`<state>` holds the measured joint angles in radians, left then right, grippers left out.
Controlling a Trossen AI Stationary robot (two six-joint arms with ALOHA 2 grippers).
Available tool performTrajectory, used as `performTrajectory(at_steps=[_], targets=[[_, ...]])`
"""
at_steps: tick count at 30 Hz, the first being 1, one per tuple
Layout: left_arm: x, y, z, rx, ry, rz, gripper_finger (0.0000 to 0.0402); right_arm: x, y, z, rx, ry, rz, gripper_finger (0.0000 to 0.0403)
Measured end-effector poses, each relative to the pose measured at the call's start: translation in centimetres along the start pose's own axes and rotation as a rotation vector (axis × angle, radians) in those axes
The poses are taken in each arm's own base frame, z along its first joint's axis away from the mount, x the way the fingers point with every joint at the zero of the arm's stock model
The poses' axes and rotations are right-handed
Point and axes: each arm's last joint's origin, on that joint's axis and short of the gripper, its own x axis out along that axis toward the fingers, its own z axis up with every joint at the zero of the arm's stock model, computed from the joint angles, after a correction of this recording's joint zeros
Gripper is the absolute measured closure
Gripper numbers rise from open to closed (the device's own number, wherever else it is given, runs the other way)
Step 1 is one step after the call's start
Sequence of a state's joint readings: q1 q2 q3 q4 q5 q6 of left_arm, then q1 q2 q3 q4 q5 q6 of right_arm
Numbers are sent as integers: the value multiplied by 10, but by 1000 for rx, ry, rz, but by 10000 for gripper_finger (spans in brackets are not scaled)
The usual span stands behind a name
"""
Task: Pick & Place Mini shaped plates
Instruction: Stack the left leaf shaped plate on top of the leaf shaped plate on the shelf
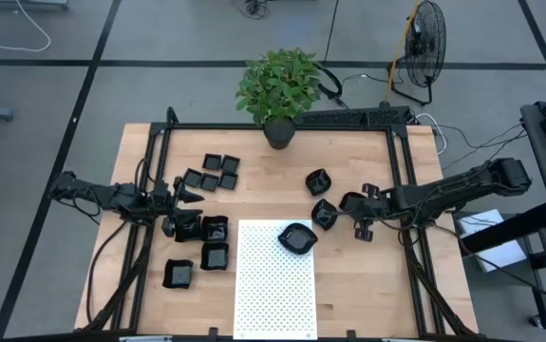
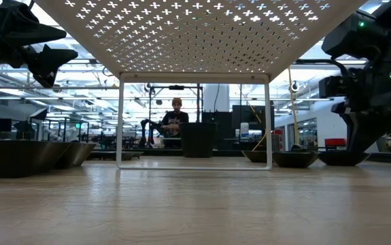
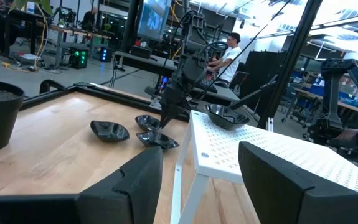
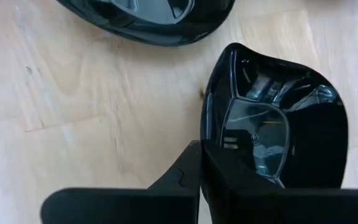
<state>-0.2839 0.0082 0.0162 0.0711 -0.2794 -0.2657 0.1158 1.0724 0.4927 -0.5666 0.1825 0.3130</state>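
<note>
Wooden table point(image 1: 140, 161) | right pincer point(image 4: 200, 158) clamps plate point(image 4: 278, 118) rim | left pincer point(image 1: 189, 196) hovers open

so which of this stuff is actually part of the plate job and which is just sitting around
Part of the job:
- mini shaped plates: square ones, rounded ones, one on the white dotted stand
- plate that the shut right gripper pinches by the rim
- left gripper, open above the table's left side

Just lying about:
- potted plant
- fan on the floor
</note>
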Motion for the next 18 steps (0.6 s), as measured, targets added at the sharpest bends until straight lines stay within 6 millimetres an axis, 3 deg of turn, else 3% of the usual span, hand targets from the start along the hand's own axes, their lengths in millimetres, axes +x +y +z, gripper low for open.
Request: performTrajectory(at_steps=[18], targets=[[0, 0, 0, 0, 0, 0, 188, -21, -1, 9, 57, -211, 71, 402]])
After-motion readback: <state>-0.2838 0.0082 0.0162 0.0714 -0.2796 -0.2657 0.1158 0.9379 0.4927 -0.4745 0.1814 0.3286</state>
